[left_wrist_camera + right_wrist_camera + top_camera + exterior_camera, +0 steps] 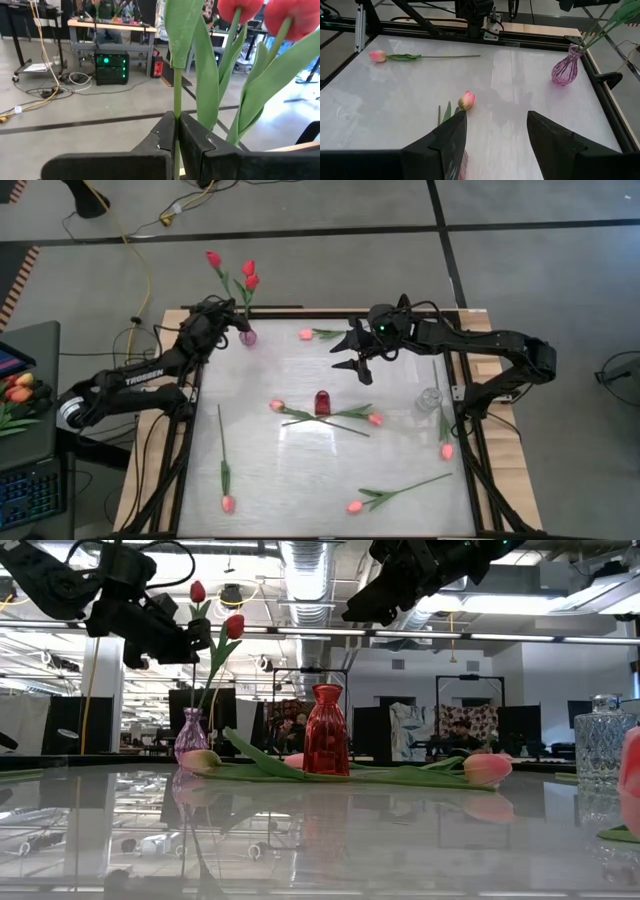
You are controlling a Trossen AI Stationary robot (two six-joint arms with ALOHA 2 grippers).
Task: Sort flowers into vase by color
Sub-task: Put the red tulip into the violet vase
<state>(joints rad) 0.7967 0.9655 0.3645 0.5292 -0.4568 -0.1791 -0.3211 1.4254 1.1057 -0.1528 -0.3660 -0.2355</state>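
A red tulip's stem (177,100) sat pinched in the left gripper (177,131), upper left; the right gripper (495,132) gaped empty.

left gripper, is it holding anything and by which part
Yes: the left gripper is shut on a red tulip's thin green stem, below its leaves. The right gripper is open and empty.

You are looking at a robotics lab: a framed white worktable (330,470) on a grey concrete floor (300,255), loose cables (45,90) trailing to a computer tower with green lights (111,67), exposed ceiling ducts (310,565), and workbenches (107,27) beyond.
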